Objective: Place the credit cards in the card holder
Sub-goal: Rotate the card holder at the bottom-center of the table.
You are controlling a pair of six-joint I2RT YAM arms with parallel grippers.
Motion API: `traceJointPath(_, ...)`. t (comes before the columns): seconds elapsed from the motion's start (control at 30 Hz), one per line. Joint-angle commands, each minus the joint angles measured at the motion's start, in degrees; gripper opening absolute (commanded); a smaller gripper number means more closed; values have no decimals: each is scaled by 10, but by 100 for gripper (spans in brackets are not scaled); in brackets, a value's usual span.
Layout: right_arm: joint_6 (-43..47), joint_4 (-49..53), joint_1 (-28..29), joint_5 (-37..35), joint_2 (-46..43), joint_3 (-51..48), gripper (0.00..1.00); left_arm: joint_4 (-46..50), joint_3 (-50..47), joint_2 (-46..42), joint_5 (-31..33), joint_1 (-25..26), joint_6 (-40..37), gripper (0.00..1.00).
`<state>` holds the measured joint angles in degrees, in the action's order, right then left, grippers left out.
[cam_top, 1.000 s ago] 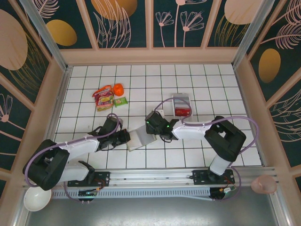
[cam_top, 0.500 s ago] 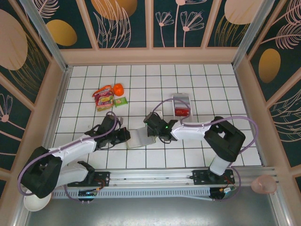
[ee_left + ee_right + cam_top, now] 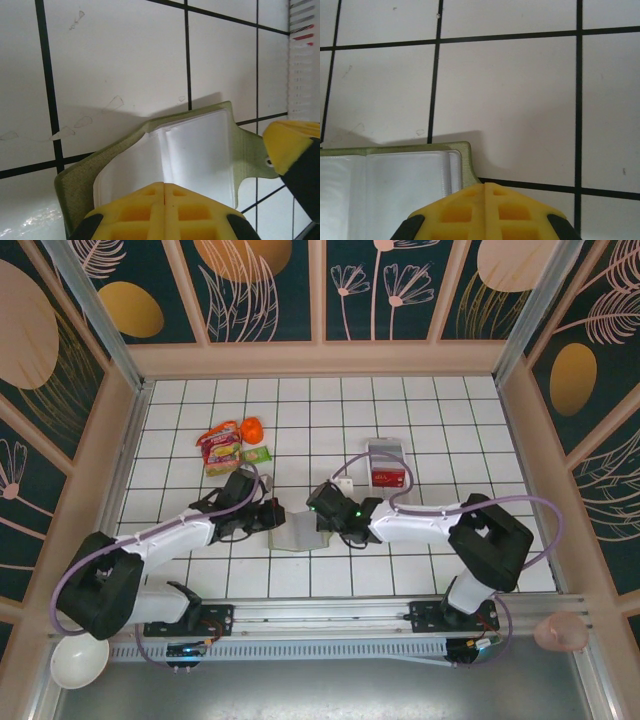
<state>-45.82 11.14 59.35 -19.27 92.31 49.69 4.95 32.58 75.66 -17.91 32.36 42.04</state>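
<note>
While the card holder (image 3: pixel 297 533) was kept pinched mid-table by the left gripper (image 3: pixel 164 195) and the right gripper (image 3: pixel 485 194) closed on its other edge, the left one was nudged slightly farther than before.

– where's the room?
– far rows of the table (image 3: pixel 440 400) and the strip by the near rail (image 3: pixel 330 612) lie open.
– what's in the way?
– snack packets (image 3: pixel 225 448) far left, white tray (image 3: pixel 385 465) right of centre, left pincer (image 3: pixel 272 517) and right pincer (image 3: pixel 322 521) clamping the card holder (image 3: pixel 295 533) mid-table.
</note>
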Motion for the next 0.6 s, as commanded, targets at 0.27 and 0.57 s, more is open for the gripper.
traceJointPath(0.27,-22,-8,4,-23,-49,-40,0,-30,-33,31,16,7,-4,0)
traceJointPath(0.57,236,-79,-31,1,-152,-17,52,-59,-47,63,39,7,-12,0)
